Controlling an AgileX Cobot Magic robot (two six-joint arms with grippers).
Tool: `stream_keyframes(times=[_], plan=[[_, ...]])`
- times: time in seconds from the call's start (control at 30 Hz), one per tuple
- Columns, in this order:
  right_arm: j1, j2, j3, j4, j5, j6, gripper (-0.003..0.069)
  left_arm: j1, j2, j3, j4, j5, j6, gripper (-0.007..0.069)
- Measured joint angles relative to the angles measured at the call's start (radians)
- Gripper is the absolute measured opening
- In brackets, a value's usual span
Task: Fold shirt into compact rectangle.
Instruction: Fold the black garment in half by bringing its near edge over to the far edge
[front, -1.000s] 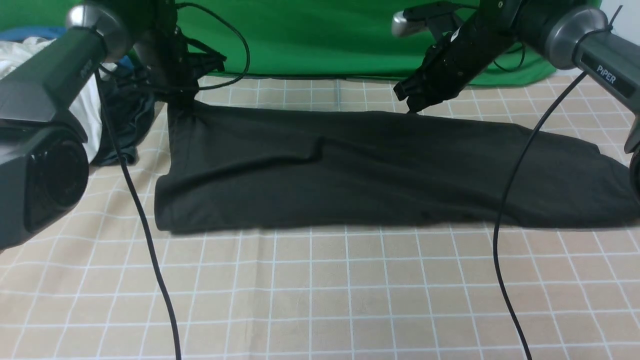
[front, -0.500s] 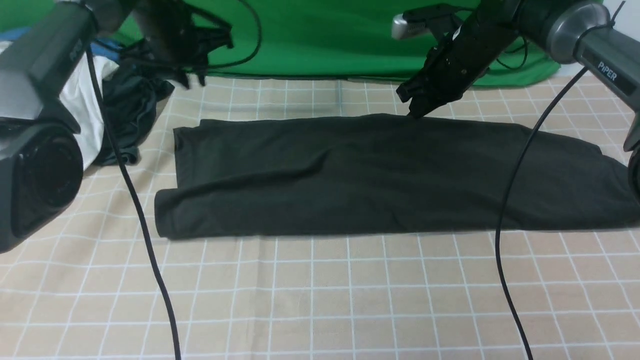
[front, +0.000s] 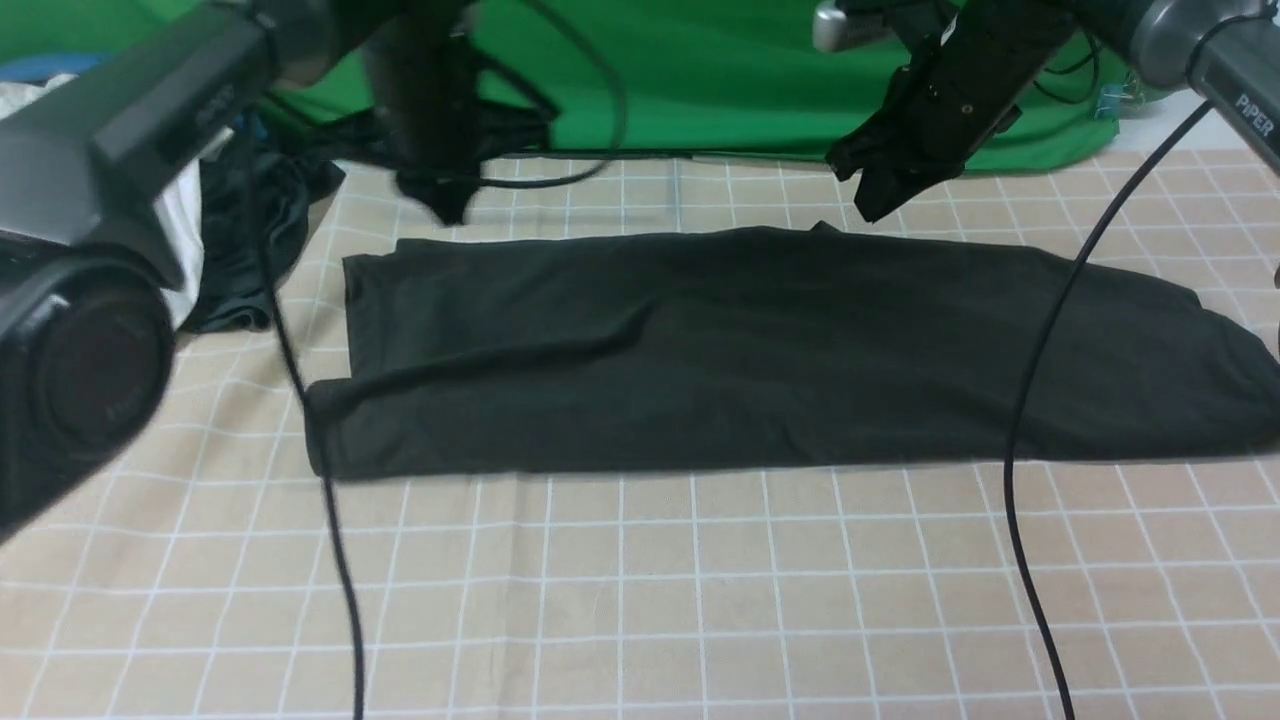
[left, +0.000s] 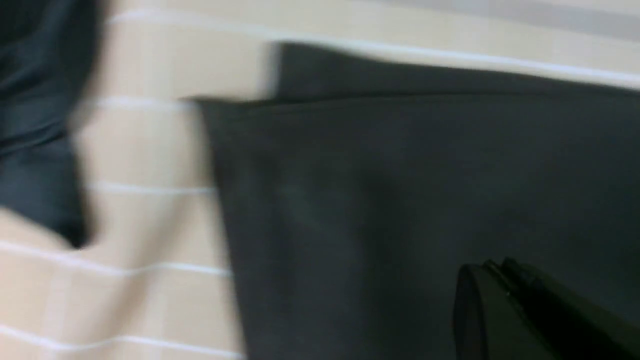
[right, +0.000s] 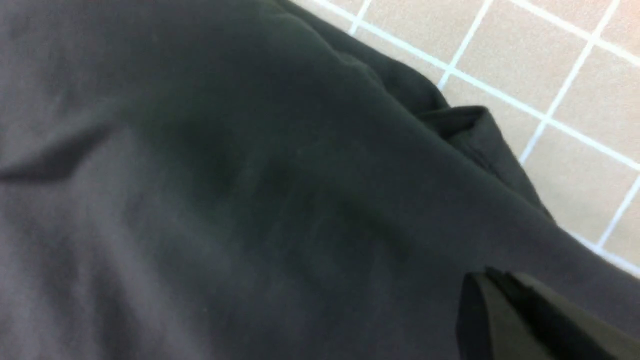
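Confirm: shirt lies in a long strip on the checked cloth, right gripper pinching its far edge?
No: the right gripper hangs clear above the far edge of the shirt, gripping nothing, as the front view shows. The rest is right.

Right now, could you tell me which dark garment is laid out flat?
The large black shirt in the middle; the smaller dark garment lies crumpled at the left beside white clothes.

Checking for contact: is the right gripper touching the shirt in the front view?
No, the right gripper hangs above the shirt with tablecloth showing between.
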Motion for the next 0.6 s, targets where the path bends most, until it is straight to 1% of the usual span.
stream_keyframes(times=[0.1, 0.17, 0.2, 0.27, 0.3, 0.33, 0.37, 0.43, 0.47, 0.5, 0.53, 0.6], plan=[[-0.001, 0.000, 0.001, 0.006, 0.000, 0.005, 0.0053, 0.085, 0.011, 0.004, -0.014, -0.018, -0.011, 0.0021], [-0.001, 0.000, 0.002, 0.013, 0.002, 0.007, 0.0053, 0.130, 0.021, 0.004, -0.031, -0.039, -0.012, 0.0057], [-0.001, 0.000, 0.002, 0.016, 0.002, 0.007, 0.0053, 0.164, 0.030, 0.005, -0.055, -0.059, -0.007, 0.0106], [-0.001, 0.000, 0.002, 0.017, 0.002, 0.008, 0.0053, 0.184, 0.038, 0.005, -0.089, -0.076, 0.011, 0.0162], [-0.001, 0.000, 0.002, 0.017, 0.002, 0.008, 0.0053, 0.198, 0.045, 0.005, -0.118, -0.093, 0.028, 0.0208], [-0.001, 0.000, 0.002, 0.018, 0.002, 0.008, 0.0053, 0.203, 0.049, 0.005, -0.130, -0.100, 0.035, 0.0227], [-0.001, 0.000, 0.002, 0.020, 0.002, 0.008, 0.0053, 0.215, 0.068, 0.005, -0.175, -0.122, 0.074, 0.0307], [-0.001, 0.000, 0.002, 0.020, 0.002, 0.008, 0.0053, 0.216, 0.078, 0.005, -0.194, -0.140, 0.102, 0.0376], [-0.001, 0.000, 0.002, 0.020, 0.002, 0.008, 0.0053, 0.212, 0.099, 0.005, -0.213, -0.157, 0.135, 0.0445], [-0.001, 0.000, 0.002, 0.020, 0.002, 0.008, 0.0053, 0.212, 0.101, 0.005, -0.216, -0.161, 0.141, 0.0453], [-0.001, 0.000, 0.002, 0.020, 0.002, 0.008, 0.0053, 0.207, 0.121, 0.005, -0.228, -0.179, 0.151, 0.0505], [-0.001, 0.000, 0.002, 0.020, 0.002, 0.008, 0.0055, 0.203, 0.147, 0.005, -0.246, -0.197, 0.159, 0.0540]])
